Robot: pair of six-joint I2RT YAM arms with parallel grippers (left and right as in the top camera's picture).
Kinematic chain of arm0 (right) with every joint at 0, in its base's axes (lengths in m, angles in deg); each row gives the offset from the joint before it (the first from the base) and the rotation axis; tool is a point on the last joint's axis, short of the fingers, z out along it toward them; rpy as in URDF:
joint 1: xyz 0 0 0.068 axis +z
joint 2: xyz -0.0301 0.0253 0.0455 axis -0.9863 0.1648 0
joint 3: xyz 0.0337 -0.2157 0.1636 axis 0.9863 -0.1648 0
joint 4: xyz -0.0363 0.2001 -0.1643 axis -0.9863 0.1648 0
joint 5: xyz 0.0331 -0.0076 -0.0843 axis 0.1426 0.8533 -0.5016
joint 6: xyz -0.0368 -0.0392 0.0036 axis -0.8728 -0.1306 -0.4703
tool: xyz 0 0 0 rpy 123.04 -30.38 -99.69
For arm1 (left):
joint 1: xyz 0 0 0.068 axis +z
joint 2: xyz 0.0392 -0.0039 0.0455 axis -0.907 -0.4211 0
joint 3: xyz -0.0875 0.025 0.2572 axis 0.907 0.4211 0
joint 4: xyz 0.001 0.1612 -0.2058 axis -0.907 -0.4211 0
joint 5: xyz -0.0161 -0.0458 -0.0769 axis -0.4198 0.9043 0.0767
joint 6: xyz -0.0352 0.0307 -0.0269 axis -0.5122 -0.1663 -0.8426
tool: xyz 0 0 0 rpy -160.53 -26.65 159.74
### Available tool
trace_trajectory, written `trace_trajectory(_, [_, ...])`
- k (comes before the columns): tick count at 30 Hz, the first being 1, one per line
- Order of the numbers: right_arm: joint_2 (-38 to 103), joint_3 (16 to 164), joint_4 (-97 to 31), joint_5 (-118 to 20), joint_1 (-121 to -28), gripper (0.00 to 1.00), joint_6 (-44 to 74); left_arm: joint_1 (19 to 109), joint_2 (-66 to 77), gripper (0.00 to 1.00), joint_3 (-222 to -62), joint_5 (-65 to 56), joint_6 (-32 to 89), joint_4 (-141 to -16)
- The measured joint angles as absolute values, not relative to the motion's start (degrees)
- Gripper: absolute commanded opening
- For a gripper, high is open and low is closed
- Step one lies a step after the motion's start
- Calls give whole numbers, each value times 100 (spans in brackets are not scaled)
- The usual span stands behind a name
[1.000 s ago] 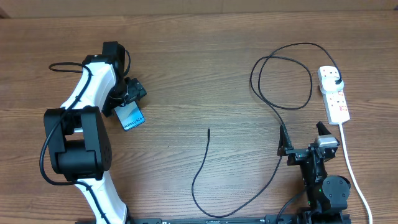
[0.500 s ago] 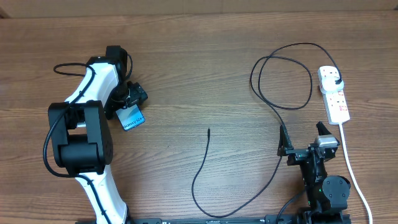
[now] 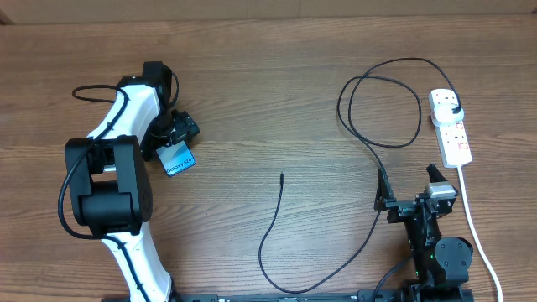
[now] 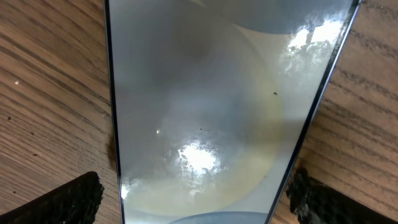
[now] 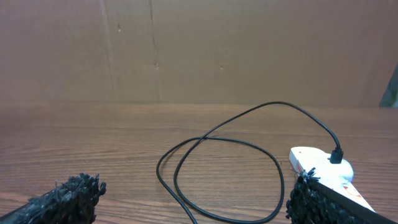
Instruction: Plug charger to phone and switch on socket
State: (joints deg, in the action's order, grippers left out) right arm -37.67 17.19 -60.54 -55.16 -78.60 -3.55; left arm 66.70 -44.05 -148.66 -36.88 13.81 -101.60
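The phone (image 3: 176,157) lies flat at the left of the table, and its light glossy screen (image 4: 205,112) fills the left wrist view. My left gripper (image 3: 172,134) is low over it and open, one finger on each side of the phone's long edges (image 4: 199,202), with a small gap showing on the left side. The charger cable (image 3: 268,231) lies loose, its small tip (image 3: 281,175) mid-table. It loops (image 5: 217,140) to a white plug head (image 3: 453,111) seated in the white socket strip (image 3: 451,134). My right gripper (image 3: 409,186) is open and empty, pointing at the loop (image 5: 193,205).
The socket's thick white cord (image 3: 478,235) runs down the right side past my right arm. The strip (image 5: 317,165) shows at the right of the right wrist view. A brown wall stands beyond the table's far edge.
The left arm shifted slightly over the phone a second ago and has held still since. The phone, the cable and the right arm have not moved.
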Motion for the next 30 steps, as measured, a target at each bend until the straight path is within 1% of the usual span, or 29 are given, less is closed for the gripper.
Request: trace_trajectory(30, [-3767, 1719, -6054, -5516, -7860, 100, -355, 6670, -4405, 100, -14866, -3690, 1381, -10027])
